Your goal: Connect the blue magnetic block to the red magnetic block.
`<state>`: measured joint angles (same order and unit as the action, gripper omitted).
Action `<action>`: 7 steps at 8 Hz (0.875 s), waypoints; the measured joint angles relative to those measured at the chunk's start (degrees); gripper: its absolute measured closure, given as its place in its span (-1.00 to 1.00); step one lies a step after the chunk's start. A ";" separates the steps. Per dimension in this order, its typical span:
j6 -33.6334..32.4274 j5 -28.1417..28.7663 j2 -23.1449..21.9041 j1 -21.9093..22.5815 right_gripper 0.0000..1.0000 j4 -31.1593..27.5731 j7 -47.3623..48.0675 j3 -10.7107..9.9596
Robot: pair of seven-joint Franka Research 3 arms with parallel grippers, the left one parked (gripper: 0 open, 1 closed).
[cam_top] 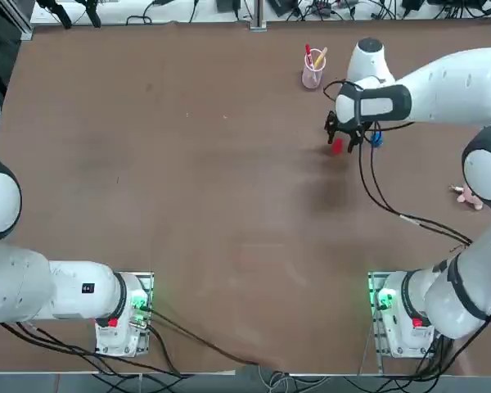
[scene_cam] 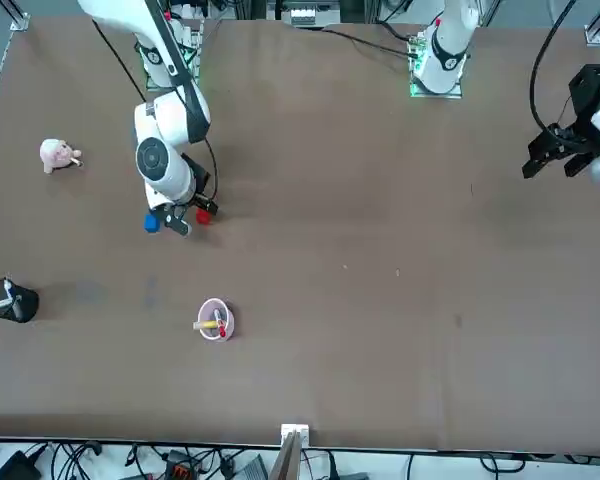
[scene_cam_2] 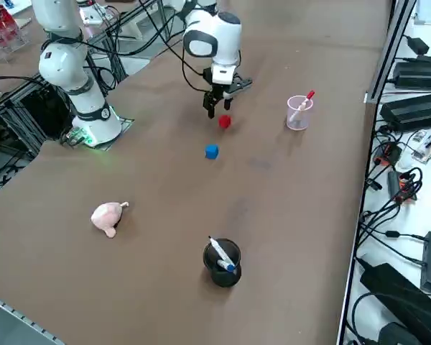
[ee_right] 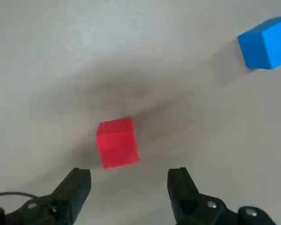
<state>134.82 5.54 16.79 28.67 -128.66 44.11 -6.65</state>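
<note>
The red magnetic block lies on the brown table, far from the arm bases and right of centre. The blue magnetic block rests a short way to its right, apart from it. My right gripper hangs low just by the red one. In the wrist view the red magnetic block sits just ahead of the open gripper, nothing between its fingers, and the blue magnetic block is off to one side.
A pink cup with pens stands beyond the blocks near the far edge. A pink plush toy lies by the right edge. A black pen holder stands at the far right corner.
</note>
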 joint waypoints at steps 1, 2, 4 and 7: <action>0.26 0.00 0.12 0.00 -1.00 -0.38 0.01 -0.06; 0.98 0.00 0.26 0.00 -1.00 -0.56 0.06 -0.07; 3.54 0.00 1.14 0.00 -1.00 -0.65 0.21 -0.09; 6.89 0.00 3.57 0.00 -0.98 -0.67 0.27 -0.11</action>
<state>141.71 5.54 20.36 28.67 -129.33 44.38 -6.76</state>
